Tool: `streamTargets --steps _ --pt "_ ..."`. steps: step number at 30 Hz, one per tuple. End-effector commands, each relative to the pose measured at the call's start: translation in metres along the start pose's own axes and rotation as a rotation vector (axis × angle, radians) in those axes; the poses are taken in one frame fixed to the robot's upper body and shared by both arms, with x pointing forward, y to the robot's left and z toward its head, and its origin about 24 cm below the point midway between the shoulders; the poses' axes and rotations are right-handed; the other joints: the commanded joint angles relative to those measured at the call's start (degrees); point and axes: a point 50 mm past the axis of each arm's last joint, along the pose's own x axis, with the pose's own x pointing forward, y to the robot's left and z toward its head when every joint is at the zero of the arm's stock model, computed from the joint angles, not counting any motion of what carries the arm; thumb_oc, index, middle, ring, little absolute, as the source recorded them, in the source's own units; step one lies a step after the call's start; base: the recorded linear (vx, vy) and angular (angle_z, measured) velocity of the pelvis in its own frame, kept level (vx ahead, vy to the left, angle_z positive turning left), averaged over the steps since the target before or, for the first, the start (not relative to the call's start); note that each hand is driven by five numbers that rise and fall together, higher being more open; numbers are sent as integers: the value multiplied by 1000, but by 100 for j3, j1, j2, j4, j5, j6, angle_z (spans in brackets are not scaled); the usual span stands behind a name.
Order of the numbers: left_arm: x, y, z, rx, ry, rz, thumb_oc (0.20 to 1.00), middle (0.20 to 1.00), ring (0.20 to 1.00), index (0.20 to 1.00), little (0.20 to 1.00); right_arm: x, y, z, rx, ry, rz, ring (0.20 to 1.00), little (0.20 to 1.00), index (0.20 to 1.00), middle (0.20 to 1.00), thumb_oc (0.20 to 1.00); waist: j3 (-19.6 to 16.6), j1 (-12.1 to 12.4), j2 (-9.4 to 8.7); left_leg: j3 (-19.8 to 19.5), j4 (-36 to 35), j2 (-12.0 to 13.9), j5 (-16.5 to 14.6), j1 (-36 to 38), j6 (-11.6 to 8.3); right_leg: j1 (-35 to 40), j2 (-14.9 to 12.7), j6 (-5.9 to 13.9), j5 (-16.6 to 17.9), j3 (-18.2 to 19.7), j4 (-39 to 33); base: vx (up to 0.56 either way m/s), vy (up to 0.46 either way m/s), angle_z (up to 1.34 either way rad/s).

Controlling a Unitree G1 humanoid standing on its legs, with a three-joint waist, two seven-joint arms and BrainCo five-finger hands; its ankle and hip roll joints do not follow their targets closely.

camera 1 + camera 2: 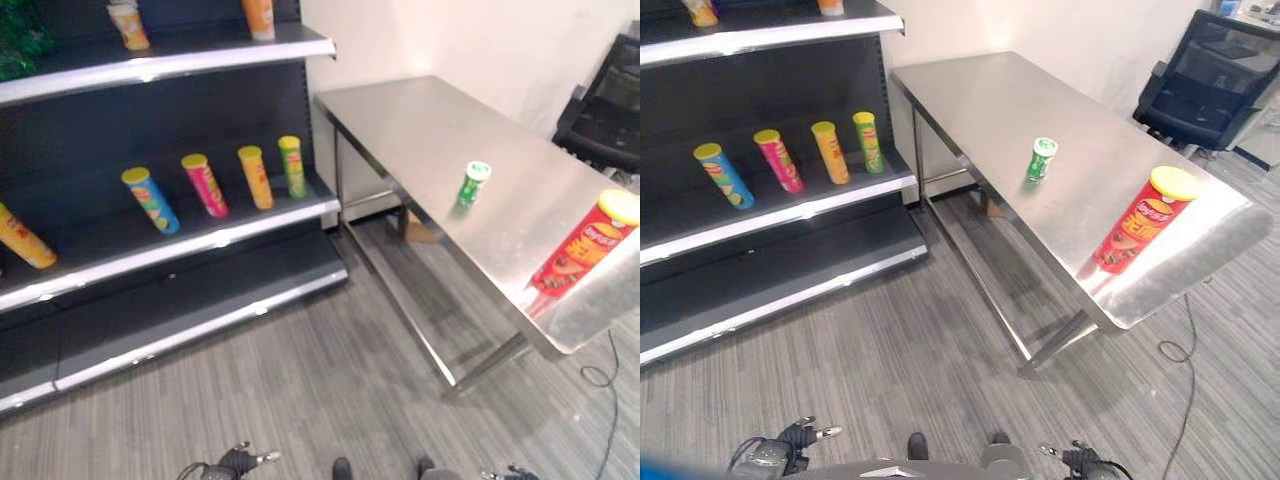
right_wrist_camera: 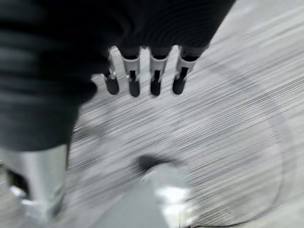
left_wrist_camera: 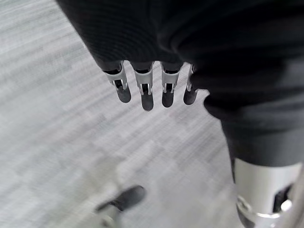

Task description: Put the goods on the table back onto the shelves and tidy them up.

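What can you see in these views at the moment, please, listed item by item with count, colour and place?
Red can: one, red with a yellow lid, standing at the near end of the table.
Green can: one, small, green with a pale lid, standing mid-table.
Table: one, bare steel, right of the shelves.
Middle-shelf cans: five: orange at far left, then blue, pink, orange, green, all yellow-lidded.
Top-shelf cans: two, orange, partly cut off.
Green packets: dark green, top shelf's left edge; count unclear.
Shelves: one dark unit with silver edges.
Office chair: one, black, beyond the table.
Left hand: low over the floor, fingers relaxed, holding nothing.
Right hand: likewise.
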Motion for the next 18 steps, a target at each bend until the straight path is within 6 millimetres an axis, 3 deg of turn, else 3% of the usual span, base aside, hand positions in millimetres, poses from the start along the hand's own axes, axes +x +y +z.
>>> streamTargets --steps 1,3,5,6,7,9,10,11,13,14,15,18 --pt "1 0 20 -57 -96 -3 1000 1000 1000 1000 1000 -6 -66 -9 174 27 -194 1000 1000 1000 1000 1000 -88 -108 163 -95 138 388 -426 88 -669 283 374 -69 83 -53 -260 104 -71 -7" --pt "1 -1 19 -62 -95 -8 1000 1000 1000 1000 1000 -7 -73 -13 206 36 -216 1000 1000 1000 1000 1000 -101 -118 162 -107 120 404 -424 116 -683 329 388 -72 75 -67 -297 96 -57 -13" --pt "1 -5 18 -64 -91 -17 1000 1000 1000 1000 1000 -14 -99 -18 355 19 -307 1000 1000 1000 1000 1000 -147 -182 147 -102 82 444 -425 184 -726 417 412 -77 58 -88 -321 134 -51 -2" --pt "1 -10 16 -59 -84 -27 1000 1000 1000 1000 1000 -22 -127 -21 508 -22 -412 1000 1000 1000 1000 1000 -201 -259 145 -85 68 463 -459 245 -752 495 429 -72 11 -89 -321 160 -40 3" --pt "1 -12 15 -59 -82 -31 1000 1000 1000 1000 1000 -27 -141 -20 590 -54 -465 1000 1000 1000 1000 1000 -219 -286 157 -74 68 472 -480 272 -766 528 436 -74 -9 -93 -321 117 -21 -3" --pt "1 -16 15 -62 -80 -38 1000 1000 1000 1000 1000 -32 -154 -18 662 -88 -513 1000 1000 1000 1000 1000 -237 -311 173 -70 68 479 -502 303 -777 564 440 -72 -30 -98 -321 77 -7 -3" --pt "1 -20 14 -72 -72 -44 1000 1000 1000 1000 1000 -44 -183 -5 810 -200 -612 1000 1000 1000 1000 1000 -270 -372 186 -53 68 493 -530 329 -797 600 434 -66 -55 -111 -321 84 -7 -4" --pt "1 -21 14 -71 -73 -46 1000 1000 1000 1000 1000 -44 -184 -5 812 -200 -614 1000 1000 1000 1000 1000 -267 -365 197 -56 68 494 -533 333 -798 605 435 -66 -57 -114 -321 78 0 -7" --pt "0 -25 12 -80 -68 -49 1000 1000 1000 1000 1000 -60 -210 11 898 -343 -718 1000 1000 1000 1000 1000 -299 -408 227 -40 68 502 -576 371 -805 635 439 -61 -95 -133 -321 72 2 2" --pt "0 -28 5 -77 -49 -52 1000 1000 1000 1000 1000 -83 -237 44 882 -529 -820 1000 1000 1000 1000 1000 -342 -414 264 -27 68 515 -616 414 -816 677 447 -59 -136 -137 -321 69 -2 3" --pt "0 -29 5 -77 -49 -52 1000 1000 1000 1000 1000 -83 -237 44 882 -529 -821 1000 1000 1000 1000 1000 -341 -411 265 -27 68 516 -617 415 -817 679 448 -59 -137 -137 -321 63 -1 0" --pt "-1 -30 -1 -75 -34 -54 1000 1000 1000 1000 1000 -129 -258 110 794 -890 -879 1000 1000 1000 1000 1000 -371 -385 290 -5 68 535 -636 466 -830 718 453 -68 -162 -138 -321 12 -4 0"
